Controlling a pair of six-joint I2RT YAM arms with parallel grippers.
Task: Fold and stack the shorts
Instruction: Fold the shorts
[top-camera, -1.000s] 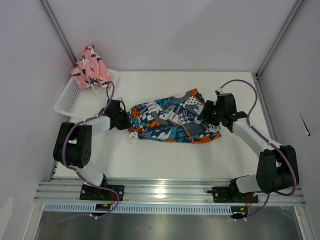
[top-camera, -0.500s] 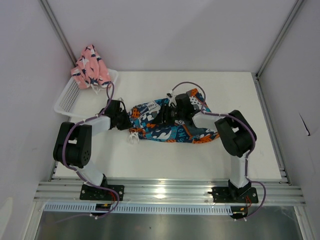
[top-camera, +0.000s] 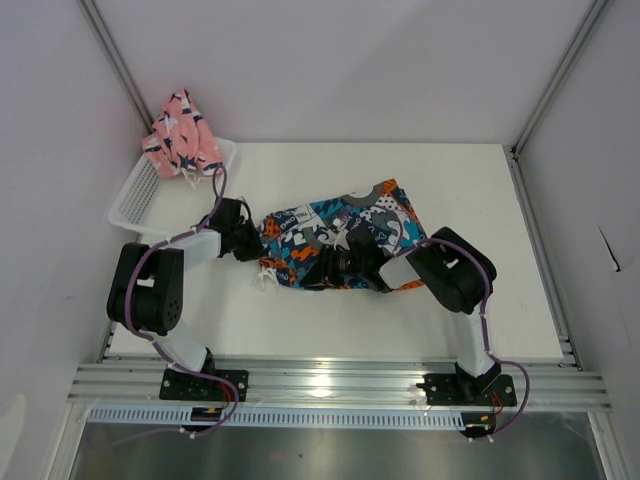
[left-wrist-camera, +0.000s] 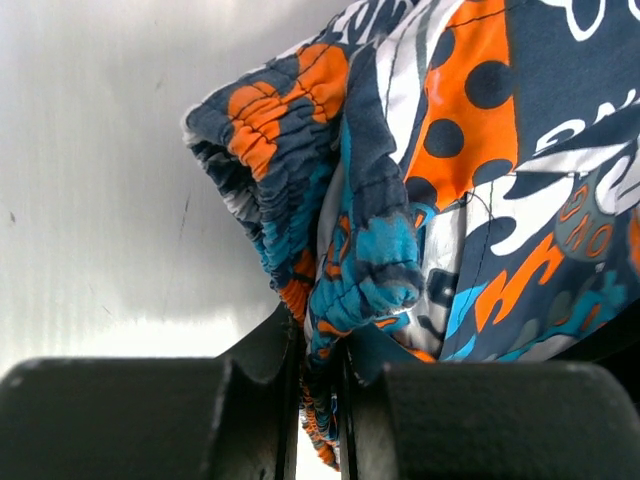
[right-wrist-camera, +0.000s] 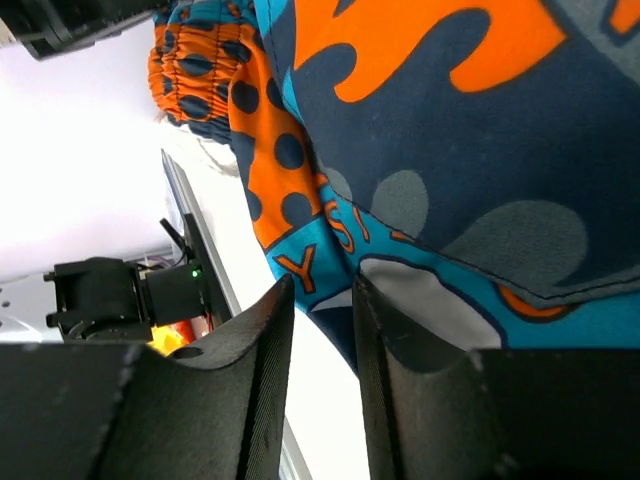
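Observation:
The printed shorts (top-camera: 345, 225), blue, orange, white and grey, lie spread in the middle of the table. My left gripper (top-camera: 250, 243) is at their left end, shut on the gathered waistband (left-wrist-camera: 330, 250). In the left wrist view that gripper (left-wrist-camera: 318, 335) has bunched fabric squeezed between its fingers. My right gripper (top-camera: 320, 270) lies low across the near edge of the shorts, pointing left. In the right wrist view its (right-wrist-camera: 320, 295) jaws stand a narrow gap apart, with the fabric's edge (right-wrist-camera: 420, 150) at the tips and white table showing through. The pink shorts (top-camera: 180, 135) sit bunched on the basket.
A white mesh basket (top-camera: 135, 195) stands at the table's far left corner, just behind my left arm. Frame posts rise at the back corners. The arms' mounting rail (top-camera: 330, 385) runs along the near edge.
My right arm has swung left from the shorts' right end to their near middle edge, and its jaws have narrowed. The shorts' right end has drawn in. My left gripper holds still.

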